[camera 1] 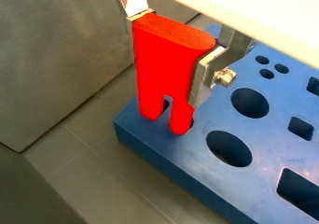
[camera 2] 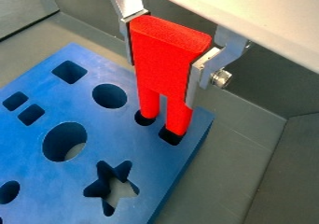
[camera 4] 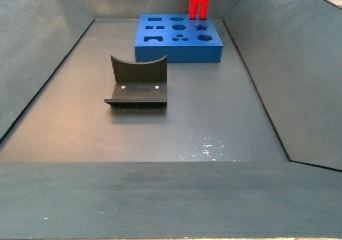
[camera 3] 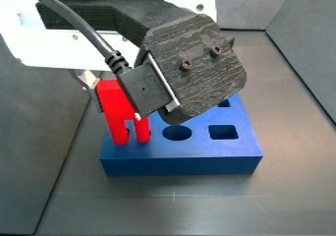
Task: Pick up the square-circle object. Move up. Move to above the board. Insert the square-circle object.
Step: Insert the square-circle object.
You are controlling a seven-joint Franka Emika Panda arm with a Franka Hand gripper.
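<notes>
- Board (camera 4: pixel 181 36): blue slab on the floor, at 12 o'clock from the black holder (camera 4: pixel 135 82).
- Claw (camera 2: pixel 171 49): above the board's corner, clamped on the piece.
- Square-circle object (camera 2: pixel 165 69): red, prongs down, tips at a corner hole; pick-up and transfer done, insertion apparently unfinished.
- Writing: none legible.

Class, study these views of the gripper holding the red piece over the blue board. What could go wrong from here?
1. The square-circle object, clamped in the gripper, has its prongs at the corner of the board. One prong looks to sit near the edge, so it may miss its hole and jam.
2. Pushing down while misaligned could tilt the piece between the fingers or shove the board.
</notes>
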